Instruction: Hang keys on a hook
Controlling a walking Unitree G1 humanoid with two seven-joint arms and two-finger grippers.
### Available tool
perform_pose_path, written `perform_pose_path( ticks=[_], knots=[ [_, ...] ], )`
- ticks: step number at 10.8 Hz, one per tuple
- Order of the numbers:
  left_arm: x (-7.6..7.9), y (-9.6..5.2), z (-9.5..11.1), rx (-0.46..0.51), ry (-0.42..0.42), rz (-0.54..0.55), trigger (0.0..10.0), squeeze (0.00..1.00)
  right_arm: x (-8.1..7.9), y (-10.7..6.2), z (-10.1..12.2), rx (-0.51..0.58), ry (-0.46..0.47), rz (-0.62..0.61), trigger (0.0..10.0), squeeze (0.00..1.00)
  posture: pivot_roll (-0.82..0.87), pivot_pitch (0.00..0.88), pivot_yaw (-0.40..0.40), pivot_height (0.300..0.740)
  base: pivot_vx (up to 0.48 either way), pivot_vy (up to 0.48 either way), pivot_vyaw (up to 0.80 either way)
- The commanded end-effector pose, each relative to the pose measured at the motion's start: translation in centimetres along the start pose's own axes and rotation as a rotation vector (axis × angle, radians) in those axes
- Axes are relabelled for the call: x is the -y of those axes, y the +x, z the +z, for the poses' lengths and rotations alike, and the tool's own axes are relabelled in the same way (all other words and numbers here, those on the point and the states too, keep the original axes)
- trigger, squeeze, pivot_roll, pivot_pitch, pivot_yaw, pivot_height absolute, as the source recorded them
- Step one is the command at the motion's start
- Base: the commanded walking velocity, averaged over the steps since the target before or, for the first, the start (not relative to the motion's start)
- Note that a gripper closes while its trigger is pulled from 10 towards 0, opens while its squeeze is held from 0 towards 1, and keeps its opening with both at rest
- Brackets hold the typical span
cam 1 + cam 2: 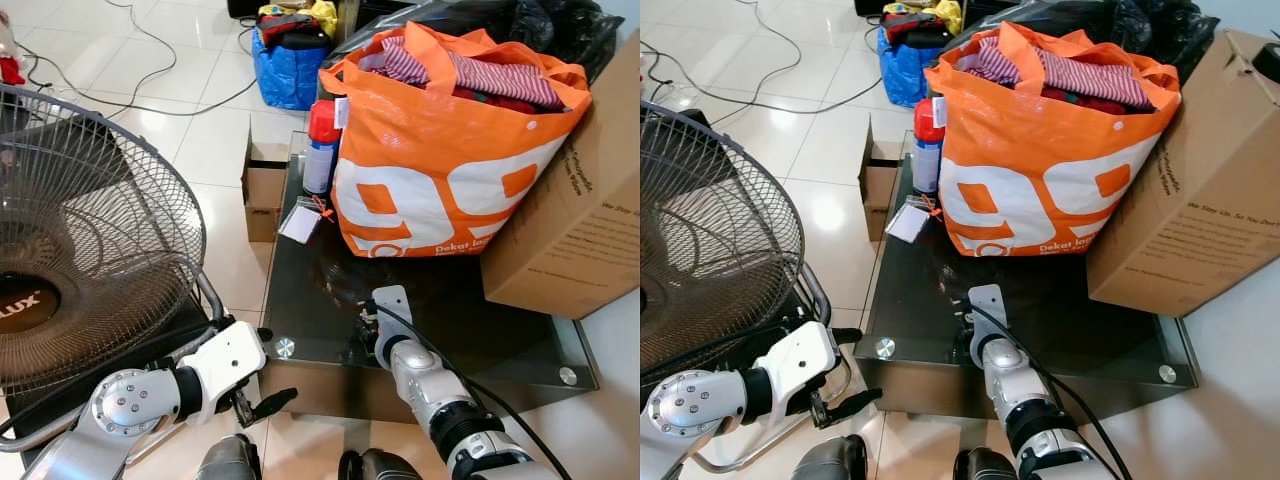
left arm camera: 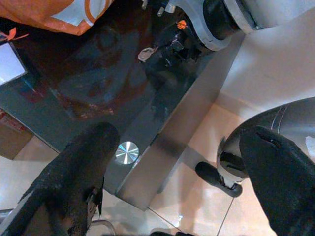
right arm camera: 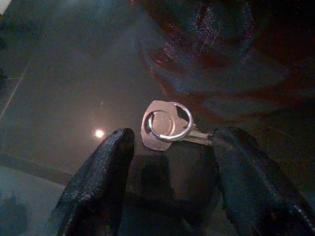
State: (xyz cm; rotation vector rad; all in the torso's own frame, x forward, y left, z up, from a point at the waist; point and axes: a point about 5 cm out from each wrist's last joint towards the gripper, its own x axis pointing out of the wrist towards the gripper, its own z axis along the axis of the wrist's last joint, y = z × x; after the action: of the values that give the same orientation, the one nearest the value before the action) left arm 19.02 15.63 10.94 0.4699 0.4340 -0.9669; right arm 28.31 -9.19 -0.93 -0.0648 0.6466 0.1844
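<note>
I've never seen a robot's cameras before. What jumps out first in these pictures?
A big orange shopping bag stuffed with striped clothes stands at the back of a dark glass table. A large wire fan stands at the robot's left. Close up, the right gripper hangs open over a silver key on its ring.

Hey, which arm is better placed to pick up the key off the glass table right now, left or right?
Right. The right gripper is over the glass table with its open fingers on either side of the key. The left gripper hangs off the table's near edge, above the floor, away from the key.
</note>
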Motion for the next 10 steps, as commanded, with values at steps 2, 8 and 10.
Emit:
perform_pose_path(
  ticks=[2,8,10],
  knots=[
    [0.24,0.12,-0.26,-0.013,0.006,-0.012,10.0,0.0,0.01,0.01,-0.67,-0.029,0.012,-0.008,4.0,0.0,0.1,0.135,-0.08,0.74,0.0,0.0,0.0],
    [0.37,0.22,-0.08,-0.01,0.004,-0.01,10.0,0.0,-0.18,0.15,-0.12,0.008,0.01,0.017,2.4,0.0,0.1,0.14,-0.085,0.74,0.0,0.0,0.0],
    [0.34,0.31,-0.02,-0.009,0.008,-0.011,10.0,0.0,0.02,0.16,0.05,0.03,-0.003,0.02,2.3,0.0,0.1,0.14,-0.083,0.74,0.0,0.0,0.0]
  ],
)
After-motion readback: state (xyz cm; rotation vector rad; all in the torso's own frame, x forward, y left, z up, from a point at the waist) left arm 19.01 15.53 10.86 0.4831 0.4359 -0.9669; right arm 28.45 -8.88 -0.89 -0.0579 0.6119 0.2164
